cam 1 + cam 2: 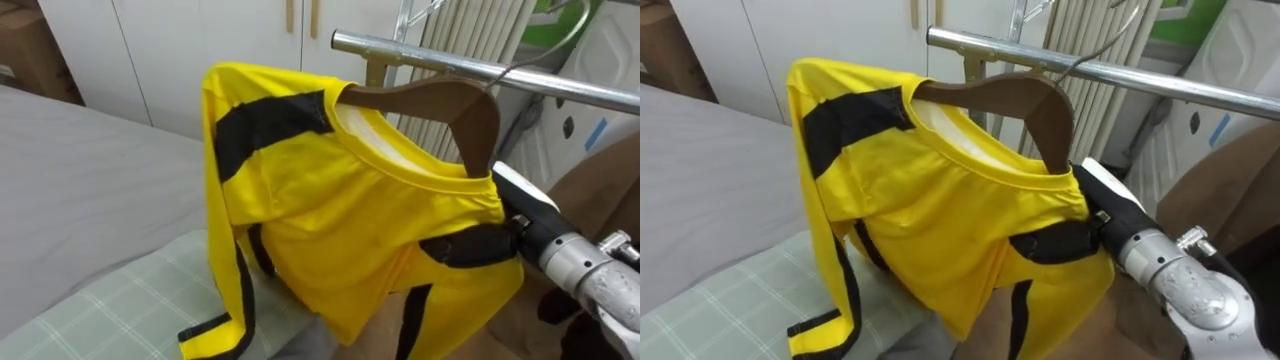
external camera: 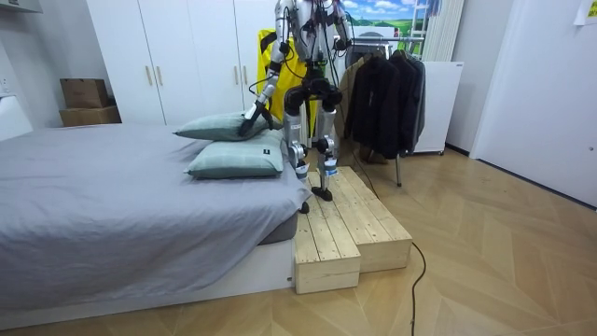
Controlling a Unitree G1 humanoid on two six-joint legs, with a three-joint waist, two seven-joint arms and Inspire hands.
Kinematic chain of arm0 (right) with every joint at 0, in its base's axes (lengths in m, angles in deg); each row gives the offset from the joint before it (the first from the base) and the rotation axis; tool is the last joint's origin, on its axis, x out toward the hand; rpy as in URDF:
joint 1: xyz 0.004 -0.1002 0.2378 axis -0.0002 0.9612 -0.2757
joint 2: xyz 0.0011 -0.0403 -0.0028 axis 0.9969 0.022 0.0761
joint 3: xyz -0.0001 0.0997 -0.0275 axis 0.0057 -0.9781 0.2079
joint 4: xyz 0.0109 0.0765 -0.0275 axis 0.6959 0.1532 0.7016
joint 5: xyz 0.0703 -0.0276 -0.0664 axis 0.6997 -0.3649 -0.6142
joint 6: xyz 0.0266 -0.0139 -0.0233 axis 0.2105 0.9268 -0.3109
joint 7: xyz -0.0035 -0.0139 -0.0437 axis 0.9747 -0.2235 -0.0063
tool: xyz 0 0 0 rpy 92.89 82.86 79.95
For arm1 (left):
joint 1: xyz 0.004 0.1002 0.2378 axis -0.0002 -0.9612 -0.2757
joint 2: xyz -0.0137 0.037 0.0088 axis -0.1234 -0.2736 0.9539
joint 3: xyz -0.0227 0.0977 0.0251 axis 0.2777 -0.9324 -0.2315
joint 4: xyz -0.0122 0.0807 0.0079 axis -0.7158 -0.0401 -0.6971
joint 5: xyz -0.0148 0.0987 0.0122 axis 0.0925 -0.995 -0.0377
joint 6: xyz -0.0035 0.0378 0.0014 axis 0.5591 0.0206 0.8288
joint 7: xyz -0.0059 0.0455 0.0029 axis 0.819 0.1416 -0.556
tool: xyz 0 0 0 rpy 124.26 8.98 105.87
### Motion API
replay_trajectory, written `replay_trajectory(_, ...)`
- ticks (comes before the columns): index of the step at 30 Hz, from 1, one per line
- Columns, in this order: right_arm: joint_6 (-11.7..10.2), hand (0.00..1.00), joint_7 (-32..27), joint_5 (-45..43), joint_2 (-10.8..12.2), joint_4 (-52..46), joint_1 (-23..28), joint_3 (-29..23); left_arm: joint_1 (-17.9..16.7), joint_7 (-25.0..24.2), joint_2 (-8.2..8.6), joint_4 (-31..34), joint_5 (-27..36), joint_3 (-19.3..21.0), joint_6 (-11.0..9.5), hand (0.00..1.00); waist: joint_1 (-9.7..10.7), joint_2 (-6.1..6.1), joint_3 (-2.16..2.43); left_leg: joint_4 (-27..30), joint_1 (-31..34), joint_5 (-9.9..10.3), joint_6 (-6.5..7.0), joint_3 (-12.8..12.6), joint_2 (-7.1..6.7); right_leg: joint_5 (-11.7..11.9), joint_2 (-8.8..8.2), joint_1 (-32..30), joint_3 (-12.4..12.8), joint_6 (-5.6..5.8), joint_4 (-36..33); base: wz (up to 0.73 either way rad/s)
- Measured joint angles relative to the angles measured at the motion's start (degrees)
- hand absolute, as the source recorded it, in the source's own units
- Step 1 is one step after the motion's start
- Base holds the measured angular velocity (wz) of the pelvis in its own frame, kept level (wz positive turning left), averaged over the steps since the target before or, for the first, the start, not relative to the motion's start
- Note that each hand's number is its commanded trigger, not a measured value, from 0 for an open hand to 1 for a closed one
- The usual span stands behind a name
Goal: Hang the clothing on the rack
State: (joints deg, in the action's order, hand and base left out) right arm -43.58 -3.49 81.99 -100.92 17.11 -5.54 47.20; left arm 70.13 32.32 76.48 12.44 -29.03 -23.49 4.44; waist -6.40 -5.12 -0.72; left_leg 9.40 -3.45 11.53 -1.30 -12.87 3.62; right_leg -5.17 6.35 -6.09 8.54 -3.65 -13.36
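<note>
You see the yellow shirt (image 1: 340,220) draped on a wooden hanger (image 1: 455,105), its wire hook crossing the metal rail (image 1: 420,55). Your right hand (image 1: 525,205) sits against the shirt's shoulder, partly under the cloth. Below, a checked pillow (image 1: 120,300) lies on the grey bed (image 1: 80,170).

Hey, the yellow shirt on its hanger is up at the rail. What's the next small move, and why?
Probably ease the right hand down slightly so the hook settles on the metal rail. The wooden hanger carrying the yellow shirt sits tilted just below the rail, and it's unclear whether the hook bears on it.
</note>
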Motion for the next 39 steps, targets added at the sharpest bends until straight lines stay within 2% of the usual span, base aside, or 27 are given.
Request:
replay_trajectory(7,-0.01,1.0,-2.44,-0.04,-1.86,5.3,-1.07,-0.02,-0.01,-0.44,-0.01,0.04,-0.54,0.07,0.01,0.0,-0.11,-0.04,0.03,-0.21,-0.06,0.0,0.0,0.5,0.04,0.01,-0.09,0.34,-0.47,-0.02,0.81,0.02)
replay_trajectory(20,-0.27,1.0,-1.54,0.41,-2.17,18.52,-1.2,-1.28,0.01,-2.32,-0.75,0.02,-0.88,0.26,0.06,0.0,0.69,-0.05,0.05,-0.09,-0.3,0.01,0.0,0.88,0.04,0.01,-0.22,0.97,-0.92,-0.02,1.56,0.01)
replay_trajectory(25,-0.28,1.0,-1.47,2.72,-3.25,26.46,-2.96,-1.98,-0.01,-2.82,-0.88,-0.16,-0.85,1.62,0.06,0.0,1.53,-0.06,0.04,-0.1,-0.39,0.0,0.01,0.89,0.05,0.03,-0.27,1.01,-0.93,-0.04,1.1,0.0)
replay_trajectory(30,-0.28,1.0,0.84,3.82,-5.82,27.72,-3.63,-1.98,-0.03,-3.16,-0.95,-0.16,-0.8,2.43,0.06,0.0,1.75,-0.42,0.02,-0.07,-0.35,0.0,0.0,0.9,0.04,-0.22,-0.35,1.04,-0.89,-0.09,0.72,0.0)
replay_trajectory(34,-0.34,1.0,2.79,3.83,-5.98,31.96,-6.39,-1.95,-0.19,-3.61,-1.5,-0.16,-0.81,2.28,0.05,0.0,1.72,-0.89,0.0,0.03,-0.49,-0.04,-0.05,0.99,0.03,-0.24,-0.21,1.01,-0.87,-0.1,0.93,0.0)
replay_trajectory(39,-0.74,1.0,3.49,3.95,-5.98,33.16,-6.99,-1.95,-0.24,-4.36,-1.83,-0.16,-0.8,2.22,0.05,0.0,1.5,-1.09,0.06,0.02,-0.6,-0.04,-0.04,0.99,-0.03,-0.24,-0.25,1.1,-0.86,-0.09,0.8,0.0)
